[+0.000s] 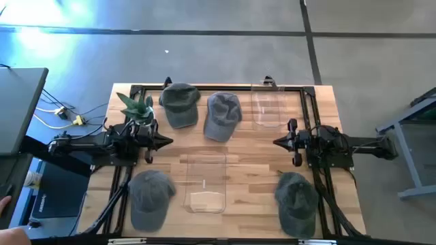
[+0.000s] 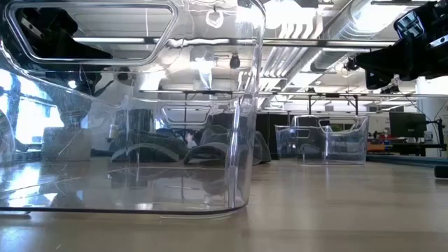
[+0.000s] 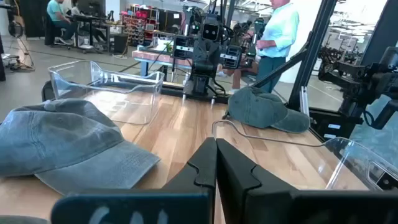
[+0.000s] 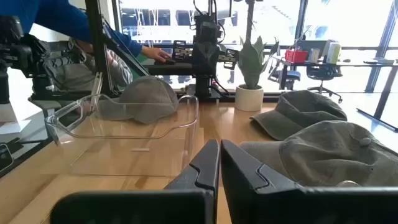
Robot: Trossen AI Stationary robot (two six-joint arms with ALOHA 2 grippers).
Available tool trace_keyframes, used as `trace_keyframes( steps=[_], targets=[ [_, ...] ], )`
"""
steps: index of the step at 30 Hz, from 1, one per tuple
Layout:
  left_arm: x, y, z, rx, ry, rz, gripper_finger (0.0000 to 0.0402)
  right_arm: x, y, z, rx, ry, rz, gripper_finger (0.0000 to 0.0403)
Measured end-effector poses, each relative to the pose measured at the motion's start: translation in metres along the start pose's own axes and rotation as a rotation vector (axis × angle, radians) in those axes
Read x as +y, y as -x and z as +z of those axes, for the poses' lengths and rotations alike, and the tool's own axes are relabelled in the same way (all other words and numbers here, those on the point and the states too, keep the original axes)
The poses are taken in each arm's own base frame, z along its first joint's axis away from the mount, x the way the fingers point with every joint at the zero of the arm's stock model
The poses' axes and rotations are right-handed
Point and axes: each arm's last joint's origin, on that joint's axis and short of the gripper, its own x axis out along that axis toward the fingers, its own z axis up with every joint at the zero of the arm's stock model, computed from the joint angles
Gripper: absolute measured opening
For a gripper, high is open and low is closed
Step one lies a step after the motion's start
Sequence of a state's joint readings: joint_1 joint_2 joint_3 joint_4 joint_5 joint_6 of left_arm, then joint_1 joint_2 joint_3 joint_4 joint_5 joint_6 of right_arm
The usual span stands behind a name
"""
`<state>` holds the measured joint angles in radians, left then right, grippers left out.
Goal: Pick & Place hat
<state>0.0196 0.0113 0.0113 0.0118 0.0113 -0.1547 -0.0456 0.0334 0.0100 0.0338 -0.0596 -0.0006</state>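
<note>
Hats lay untouched when you paused: four grey-green fabric caps on the pale wooden slatted table [image 1: 252,163], none in either claw. Take the clear plastic bin at the table's middle [image 1: 205,184] as your landmark. One cap [image 1: 151,197] sat just to the left of it, another [image 1: 297,201] well off to its right near the front edge, and two more lay beyond it toward the far edge, one darker [image 1: 180,103] and one lighter [image 1: 223,114], almost touching each other. A second clear bin [image 1: 268,109] stood beyond the landmark bin, to the right of the lighter cap. A small potted green plant [image 1: 137,107] stood past the landmark's far left corner.

Your left gripper [image 1: 165,141] hovered to the left of the bin, fingers clenched on nothing; the right gripper [image 1: 278,141] faced it from the other side, likewise clenched and empty. Both wrist views showed the fingers pressed together.

Judging from this, the main risk was descending on a cap with the fingers not yet spread, which would shove the soft fabric instead of pinching it. Reaching for the far pair, you could have snagged both caps at once, since they lay so close. The transparent bin walls were hard to read, so a carried cap might have caught a rim and tipped it.
</note>
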Motion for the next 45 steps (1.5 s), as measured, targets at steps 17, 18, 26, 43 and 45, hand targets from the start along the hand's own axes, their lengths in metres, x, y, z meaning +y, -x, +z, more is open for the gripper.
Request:
trace_keyframes(
  steps=[17, 18, 26, 43, 45],
  targets=[
    [0.0000, 0.0000, 0.0000, 0.000, 0.000, -0.001, 0.0001, 0.0000, 0.0000, -0.0001, 0.000, 0.000, 0.000, 0.0012],
    [0.0000, 0.0000, 0.0000, 0.000, 0.000, -0.001, 0.0001, 0.0000, 0.0000, -0.0001, 0.000, 0.000, 0.000, 0.0012],
    [0.0000, 0.0000, 0.0000, 0.000, 0.000, -0.001, 0.0001, 0.0000, 0.0000, -0.0001, 0.000, 0.000, 0.000, 0.0012],
    [0.0001, 0.0000, 0.0005, -0.006, 0.000, 0.005, 0.0001, 0.0000, 0.0000, -0.0001, 0.000, 0.000, 0.000, 0.0012],
    [0.0009, 0.0001, 0.0036, -0.043, 0.008, 0.046, 0.0001, 0.0000, 0.0000, -0.0001, 0.000, 0.000, 0.000, 0.0012]
  ],
)
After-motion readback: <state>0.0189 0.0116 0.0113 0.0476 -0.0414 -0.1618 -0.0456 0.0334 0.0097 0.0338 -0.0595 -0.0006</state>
